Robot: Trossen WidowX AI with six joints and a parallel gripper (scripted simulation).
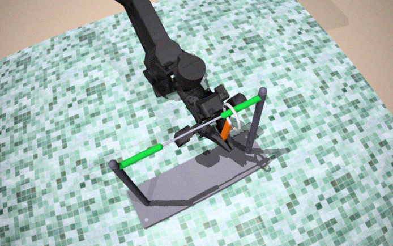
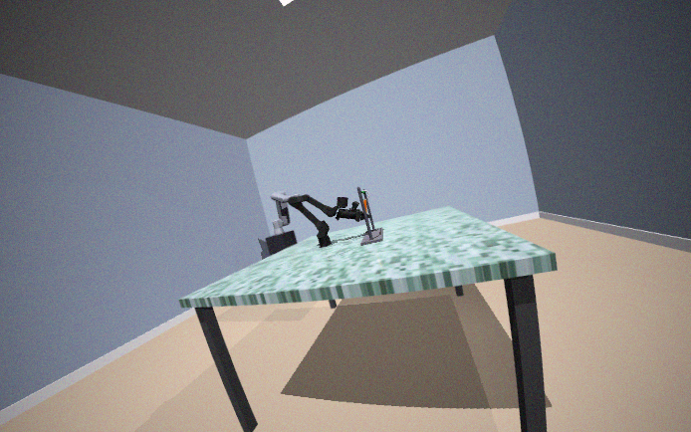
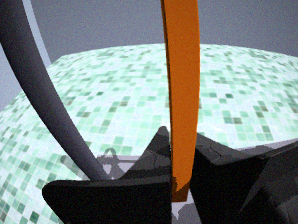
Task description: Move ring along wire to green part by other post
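Note:
A white ring (image 1: 237, 115) surrounds the green part (image 1: 249, 103) beside the right post (image 1: 255, 124) in the top view, near that part's inner end. Its orange handle (image 1: 225, 130) (image 2: 364, 205) (image 3: 184, 90) hangs below the wire. My gripper (image 1: 227, 144) (image 3: 169, 131) is shut on the handle's lower part, below the wire. The thin grey wire (image 1: 191, 131) runs to the other green part (image 1: 140, 156) beside the left post (image 1: 130, 183). The ring is out of the wrist view. Whether the ring touches the green part is unclear.
A grey base plate (image 1: 174, 188) carries both posts on the mosaic table (image 2: 397, 265). The right post also stands close on the left in the wrist view (image 3: 40, 95). My wrist and camera parts lie behind the wire in the top view. A pale arm (image 2: 281, 206) stands in the background.

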